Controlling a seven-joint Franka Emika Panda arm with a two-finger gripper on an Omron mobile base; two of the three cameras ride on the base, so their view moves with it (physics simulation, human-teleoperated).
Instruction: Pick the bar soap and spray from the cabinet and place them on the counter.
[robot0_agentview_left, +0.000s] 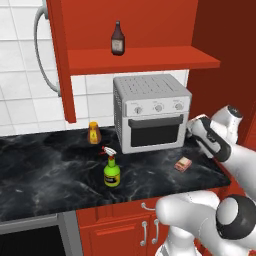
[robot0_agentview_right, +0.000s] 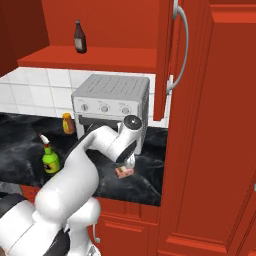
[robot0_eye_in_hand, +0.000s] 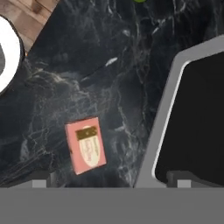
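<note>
The bar soap (robot0_agentview_left: 183, 163) (robot0_agentview_right: 124, 172) (robot0_eye_in_hand: 86, 146) lies flat on the black counter (robot0_agentview_left: 50, 170) (robot0_agentview_right: 145, 165) (robot0_eye_in_hand: 87, 65), in front of the oven's right corner. My gripper (robot0_agentview_left: 194, 134) (robot0_agentview_right: 128, 161) (robot0_eye_in_hand: 109, 179) hovers just above it, open, with nothing between its widely spread fingers. The green spray (robot0_agentview_left: 111, 170) (robot0_agentview_right: 49, 156) stands upright on the counter further left, apart from the gripper. The red cabinet (robot0_agentview_left: 145, 59) (robot0_agentview_right: 100, 57) is open above, its shelf holding one dark bottle.
A grey toaster oven (robot0_agentview_left: 152, 112) (robot0_agentview_right: 112, 107) (robot0_eye_in_hand: 192, 109) stands right behind the soap. A small orange bottle (robot0_agentview_left: 94, 133) (robot0_agentview_right: 67, 123) sits by the wall. The dark brown bottle (robot0_agentview_left: 117, 38) (robot0_agentview_right: 79, 37) is on the shelf. An open cabinet door (robot0_agentview_right: 165, 60) hangs at right.
</note>
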